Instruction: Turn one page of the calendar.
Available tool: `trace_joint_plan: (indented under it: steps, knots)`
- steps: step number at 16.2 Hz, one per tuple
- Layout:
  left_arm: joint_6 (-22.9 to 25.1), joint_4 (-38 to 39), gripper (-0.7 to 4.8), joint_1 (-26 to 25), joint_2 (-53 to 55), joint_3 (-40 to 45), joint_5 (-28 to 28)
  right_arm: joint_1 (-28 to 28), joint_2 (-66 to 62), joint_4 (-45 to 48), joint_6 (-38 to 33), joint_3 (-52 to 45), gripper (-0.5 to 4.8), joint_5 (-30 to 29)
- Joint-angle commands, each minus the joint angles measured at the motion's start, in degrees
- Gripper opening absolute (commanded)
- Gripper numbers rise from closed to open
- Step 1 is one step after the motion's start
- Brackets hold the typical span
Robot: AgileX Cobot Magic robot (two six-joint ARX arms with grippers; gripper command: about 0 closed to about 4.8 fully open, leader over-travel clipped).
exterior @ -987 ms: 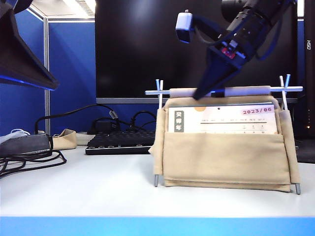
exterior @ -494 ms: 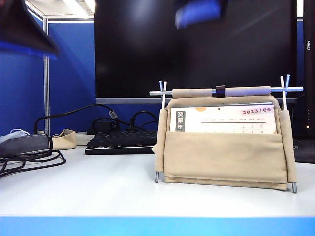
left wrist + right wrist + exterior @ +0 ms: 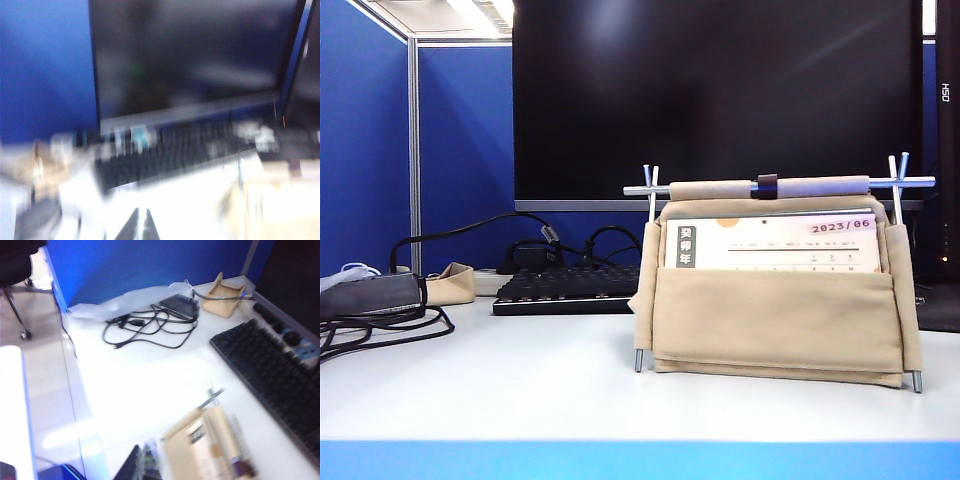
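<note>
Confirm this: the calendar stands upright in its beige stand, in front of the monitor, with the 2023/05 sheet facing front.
Not quite. The calendar does stand upright in its beige stand before the monitor, but the exterior view shows the front sheet reads 2023/06, not 2023/05.

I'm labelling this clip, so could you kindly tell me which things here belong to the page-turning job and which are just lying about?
Job:
- calendar, front sheet reads 2023/06
- left gripper, raised, blurred
- right gripper, raised, shut

Lying about:
- keyboard
- monitor
- cables
- small beige pouch
</note>
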State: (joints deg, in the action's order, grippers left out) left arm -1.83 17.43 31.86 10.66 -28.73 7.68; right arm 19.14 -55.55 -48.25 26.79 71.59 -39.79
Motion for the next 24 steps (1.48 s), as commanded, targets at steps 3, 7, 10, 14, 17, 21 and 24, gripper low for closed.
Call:
trace_joint_plan:
  steps: [3,7,10,14,17,21,24]
  knots:
    - [-4.52,5.66,-0.06,-0.04,-4.04,4.76,1.31,-0.02,23.23,23.45,-20.81,-31.71,-0.08,18.25]
    - [-9.07,4.35,-0.06,-0.04,-4.04,12.39,1.77,-0.07,46.4,34.32,-31.28,-54.77,-0.08,40.65]
    - [-8.04,-5.33,-0.06,-0.04,-4.2,20.55,2.19,0.11,54.47,33.97,-33.27,-66.9,-0.08,41.83]
    - [-7.82,-8.26,-0.06,-0.15,-4.61,27.02,6.14,0.22,54.69,33.77,-34.07,-69.85,-0.08,42.12]
    - [-6.34,-8.55,-0.06,-0.33,-4.48,28.17,10.73,0.2,54.75,33.94,-34.07,-69.92,-0.08,44.46]
    - [-6.36,-8.5,-0.03,-0.28,-4.5,28.15,7.69,0.26,54.73,33.94,-34.12,-69.92,-0.08,43.19]
    - [-6.34,-8.5,-0.03,-0.26,-4.5,28.15,7.72,0.24,54.8,33.94,-34.12,-69.92,-0.08,41.11]
